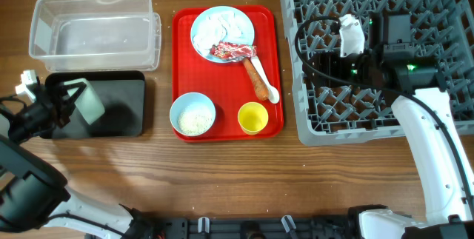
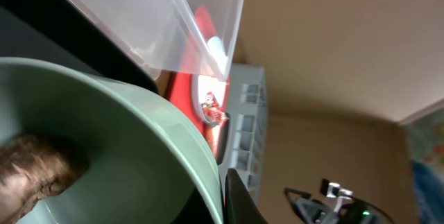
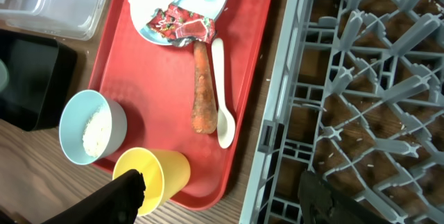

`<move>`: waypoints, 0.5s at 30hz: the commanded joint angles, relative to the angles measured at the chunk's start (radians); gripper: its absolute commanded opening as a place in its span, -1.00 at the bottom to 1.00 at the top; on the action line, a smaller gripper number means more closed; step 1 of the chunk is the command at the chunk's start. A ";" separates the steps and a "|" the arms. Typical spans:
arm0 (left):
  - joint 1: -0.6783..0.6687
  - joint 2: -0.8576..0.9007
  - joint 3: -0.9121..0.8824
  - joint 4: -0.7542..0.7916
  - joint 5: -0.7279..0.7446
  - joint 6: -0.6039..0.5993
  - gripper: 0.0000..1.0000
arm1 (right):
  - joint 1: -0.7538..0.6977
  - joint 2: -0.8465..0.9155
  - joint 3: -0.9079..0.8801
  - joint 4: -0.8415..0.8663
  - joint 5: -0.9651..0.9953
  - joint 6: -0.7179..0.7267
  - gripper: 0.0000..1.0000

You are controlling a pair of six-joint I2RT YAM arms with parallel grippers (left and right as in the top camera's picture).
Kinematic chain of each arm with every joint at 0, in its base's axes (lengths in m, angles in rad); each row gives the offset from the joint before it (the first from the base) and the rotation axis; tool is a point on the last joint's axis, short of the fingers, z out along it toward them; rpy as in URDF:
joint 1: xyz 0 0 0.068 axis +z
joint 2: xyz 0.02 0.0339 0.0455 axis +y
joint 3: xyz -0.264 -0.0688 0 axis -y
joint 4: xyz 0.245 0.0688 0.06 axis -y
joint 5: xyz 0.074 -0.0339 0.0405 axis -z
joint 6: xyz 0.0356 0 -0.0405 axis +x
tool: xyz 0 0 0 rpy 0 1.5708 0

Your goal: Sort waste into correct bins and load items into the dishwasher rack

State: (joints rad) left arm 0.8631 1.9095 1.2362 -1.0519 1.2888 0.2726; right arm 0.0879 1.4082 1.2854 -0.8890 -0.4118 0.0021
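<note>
My left gripper is shut on the rim of a pale green bowl, tilted over the black tray. In the left wrist view the bowl fills the frame with a brown scrap inside, and my finger pinches its rim. The clear tub lies behind the black tray. My right gripper hangs open and empty over the grey dishwasher rack, near its left edge. The plate holds the tissue and the wrapper.
The red serving tray also holds the carrot, white spoon, a bowl of rice and the yellow cup. The right wrist view shows the cup close to my left finger, plus the carrot and rack.
</note>
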 commanded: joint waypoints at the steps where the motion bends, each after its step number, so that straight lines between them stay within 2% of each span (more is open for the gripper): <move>1: 0.004 0.026 -0.004 0.006 0.224 0.042 -0.92 | -0.001 0.002 0.017 -0.015 -0.016 0.000 0.48; 3: 0.004 0.026 -0.004 0.006 0.288 0.027 -0.92 | -0.001 0.002 0.017 -0.023 -0.016 0.001 0.48; 11: 0.006 0.038 -0.004 0.150 0.267 0.011 -0.92 | -0.002 0.002 0.017 -0.033 -0.016 0.000 0.49; 13: 0.015 0.061 -0.004 0.222 0.185 -0.138 -0.92 | -0.002 0.002 0.017 -0.033 -0.015 -0.001 0.49; 15: 0.022 0.067 -0.004 0.230 0.187 -0.253 -0.92 | -0.002 0.002 0.017 -0.032 -0.004 -0.002 0.49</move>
State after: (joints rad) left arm 0.8703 1.9545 1.2331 -0.8303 1.4986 0.1791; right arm 0.0879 1.4082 1.2854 -0.9207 -0.4114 0.0017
